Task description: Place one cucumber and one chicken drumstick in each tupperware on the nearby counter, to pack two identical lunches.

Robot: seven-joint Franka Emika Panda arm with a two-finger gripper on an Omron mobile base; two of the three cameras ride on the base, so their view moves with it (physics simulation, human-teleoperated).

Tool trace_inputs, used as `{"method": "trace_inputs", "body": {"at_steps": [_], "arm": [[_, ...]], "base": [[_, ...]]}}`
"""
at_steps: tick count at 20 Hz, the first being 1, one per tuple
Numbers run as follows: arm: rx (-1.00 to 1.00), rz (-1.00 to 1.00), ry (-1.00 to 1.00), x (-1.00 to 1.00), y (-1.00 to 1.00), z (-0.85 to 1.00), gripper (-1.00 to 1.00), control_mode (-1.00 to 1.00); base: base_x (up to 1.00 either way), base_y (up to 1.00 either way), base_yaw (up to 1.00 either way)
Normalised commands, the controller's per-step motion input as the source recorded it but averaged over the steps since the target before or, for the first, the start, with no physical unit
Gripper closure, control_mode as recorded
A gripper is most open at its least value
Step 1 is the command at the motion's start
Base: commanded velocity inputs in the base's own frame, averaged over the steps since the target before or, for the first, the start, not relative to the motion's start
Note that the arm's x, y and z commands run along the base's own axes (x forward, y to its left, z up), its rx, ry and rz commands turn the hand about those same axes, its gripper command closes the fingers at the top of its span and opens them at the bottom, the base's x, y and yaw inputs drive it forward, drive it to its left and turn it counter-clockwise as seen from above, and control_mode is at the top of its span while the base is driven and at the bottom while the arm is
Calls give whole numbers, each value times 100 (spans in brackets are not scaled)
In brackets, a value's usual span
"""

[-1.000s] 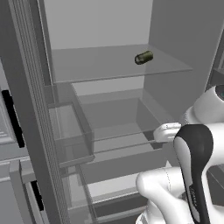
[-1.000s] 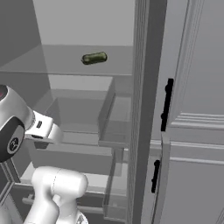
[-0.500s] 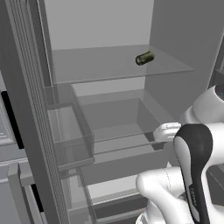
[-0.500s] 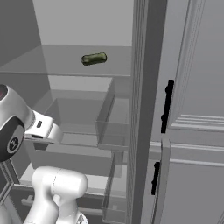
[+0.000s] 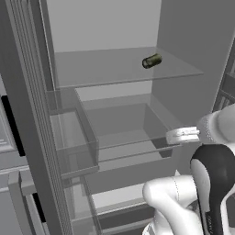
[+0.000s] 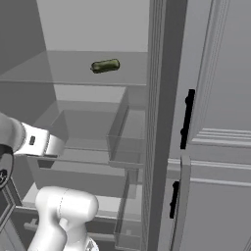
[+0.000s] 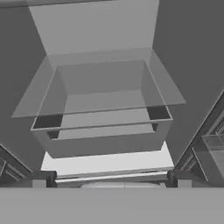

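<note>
While the fridge stands open in the left base view, a dark green cucumber [image 5: 152, 61] lies on its side on the upper glass shelf [image 5: 114, 69], toward the back right of that shelf and well above everything else. Below the shelf sits a clear drawer [image 5: 124, 137], and a clear door bin [image 5: 73, 147] hangs on the open door [image 5: 27, 114] at the left. The white arm [image 5: 193, 197] rises from the lower right, its wrist [image 5: 183, 135] reaching in at the level of the drawer's right rim, well below the cucumber and touching nothing I can see.

From the right base view, the same cucumber [image 6: 105, 66] rests on the glass shelf [image 6: 73, 68], lying lengthwise and slightly tilted, with bare shelf all around it. The arm's wrist [image 6: 37, 142] comes in from the left beside the drawer [image 6: 73, 166]. A clear door bin [image 6: 128, 142] sits against the fridge's upright edge, and to the right stand grey cabinet doors [image 6: 215, 122] with black handles [image 6: 187, 119].

In the hand view, the camera looks straight into the clear drawer [image 7: 105, 127] under a glass shelf [image 7: 100, 83]. The two dark fingertips [image 7: 39, 179] stand far apart at the bottom corners, so the gripper [image 7: 111, 181] is spread wide with nothing between its jaws.
</note>
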Motion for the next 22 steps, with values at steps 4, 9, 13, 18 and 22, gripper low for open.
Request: {"method": "trace_inputs", "body": {"at_steps": [4, 9, 13, 18, 22], "arm": [[4, -2, -30, 46, 0, 91, -100, -100], [11, -8, -8, 89, 0, 100, -100, -100], [5, -9, 13, 100, 0, 90, -100, -100], [2, -13, 24, 100, -4, 31, -100, -100], [0, -18, 46, 100, -9, -24, -100, -100]], "base": [[0, 0, 0], [0, 0, 0], [0, 0, 0], [0, 0, 0], [0, 0, 0]]}}
